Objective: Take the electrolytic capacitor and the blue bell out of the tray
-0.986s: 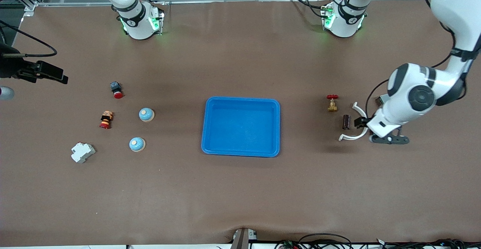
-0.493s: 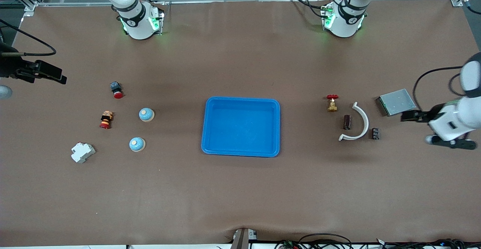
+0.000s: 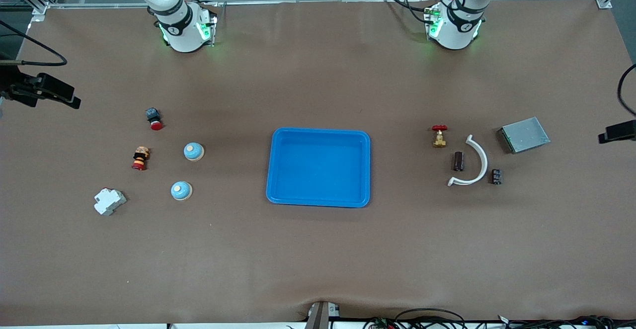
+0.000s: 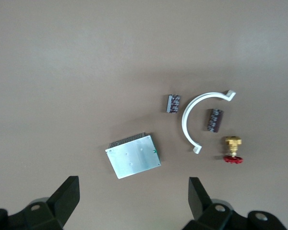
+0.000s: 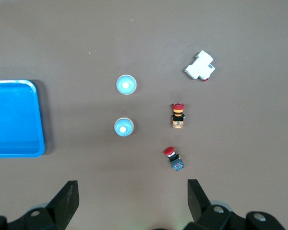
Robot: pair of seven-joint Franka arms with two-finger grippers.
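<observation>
Left gripper (image 4: 132,199): released, holding nothing, over the table's left-arm end.
Right gripper (image 5: 131,199): released, holding nothing, over the right-arm end.
Tray (image 3: 318,200): empty.
Outside tray: 2 capacitors (image 3: 458,161), 2 blue bells (image 3: 194,151).
Progress: apparently complete.

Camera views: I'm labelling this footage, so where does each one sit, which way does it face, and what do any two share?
Front view: high, facing both bases; shows the tray mid-table.
Left wrist view: looks down past open left gripper fingers onto the grey plate and white clip.
Right wrist view: looks down past open right gripper onto two blue bells.
Shared: the tray shows in front and right wrist views.
</observation>
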